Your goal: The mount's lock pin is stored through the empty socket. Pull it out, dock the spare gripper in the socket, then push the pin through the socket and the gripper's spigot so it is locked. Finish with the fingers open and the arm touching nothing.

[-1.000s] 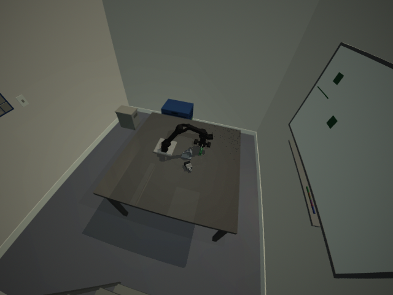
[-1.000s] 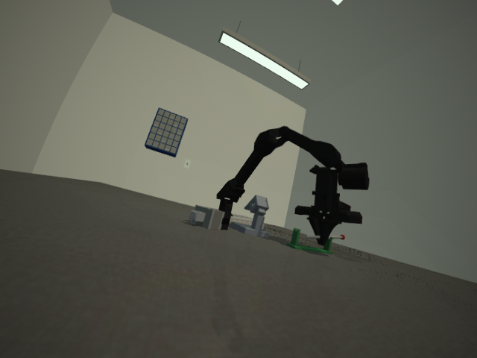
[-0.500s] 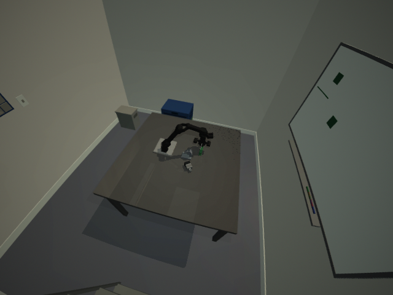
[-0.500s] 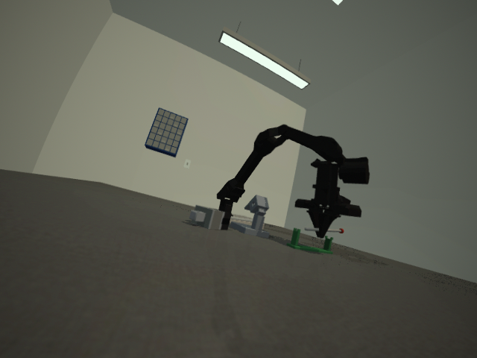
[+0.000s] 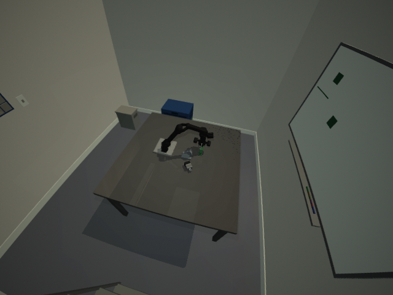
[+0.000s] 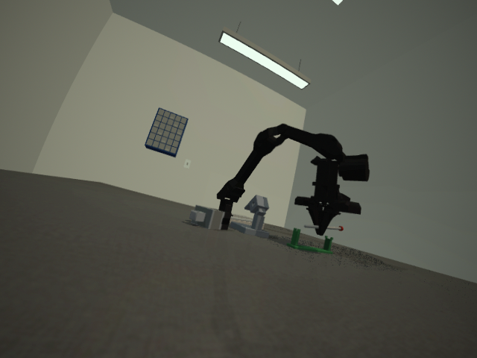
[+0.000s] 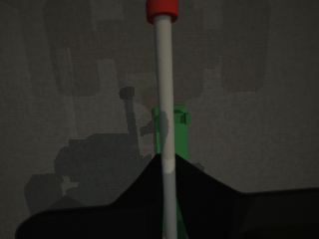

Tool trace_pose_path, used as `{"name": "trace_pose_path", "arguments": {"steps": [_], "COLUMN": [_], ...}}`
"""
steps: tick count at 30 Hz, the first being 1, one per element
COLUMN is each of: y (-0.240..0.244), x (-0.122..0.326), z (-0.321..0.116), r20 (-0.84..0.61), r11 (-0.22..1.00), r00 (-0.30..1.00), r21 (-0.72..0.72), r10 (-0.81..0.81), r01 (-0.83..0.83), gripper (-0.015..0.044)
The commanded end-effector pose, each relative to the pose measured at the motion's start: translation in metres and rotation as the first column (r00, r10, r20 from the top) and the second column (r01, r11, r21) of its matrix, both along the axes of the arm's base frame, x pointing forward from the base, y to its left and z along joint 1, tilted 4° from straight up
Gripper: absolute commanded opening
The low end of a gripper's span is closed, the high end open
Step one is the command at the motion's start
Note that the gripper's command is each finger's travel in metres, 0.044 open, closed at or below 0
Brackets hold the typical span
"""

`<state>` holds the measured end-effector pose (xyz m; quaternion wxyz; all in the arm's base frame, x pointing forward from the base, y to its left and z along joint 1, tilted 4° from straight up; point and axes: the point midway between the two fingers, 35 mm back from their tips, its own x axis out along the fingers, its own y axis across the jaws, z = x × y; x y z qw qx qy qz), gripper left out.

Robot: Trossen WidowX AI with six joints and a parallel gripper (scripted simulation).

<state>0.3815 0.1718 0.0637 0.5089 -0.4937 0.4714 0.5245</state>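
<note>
My gripper is shut on the lock pin, a white rod with a red head. It holds the pin near mid-length, roughly level, just above the two posts of the green cradle. In the wrist view the red head is at the top. The grey-blue mount stands on the table, its angled head on a post; no pin shows in it, but its socket is too small to judge. The spare gripper, a pale grey block with a stub, lies apart from the mount.
The arm's base stands on a white board on the brown table. The mount stands between the arm's base and the green cradle. In the top view a blue box and a pale bin stand beyond the table's far edge.
</note>
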Motion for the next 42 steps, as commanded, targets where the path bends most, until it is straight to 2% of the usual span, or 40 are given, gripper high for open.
{"name": "trace_pose_path", "arguments": {"steps": [1, 16, 42], "y": [-0.010, -0.053, -0.055], "x": [0.002, 0.009, 0.010], "z": [0.004, 0.019, -0.016], "r20": [0.000, 0.001, 0.008], "r11": [1.000, 1.000, 1.000], "r00": [1.000, 1.000, 1.000], "r21": [-0.001, -0.005, -0.002], "r10": [0.001, 0.009, 0.009], "r01": [-0.001, -0.009, -0.009], "gripper": [0.0000, 0.0000, 0.0000]}}
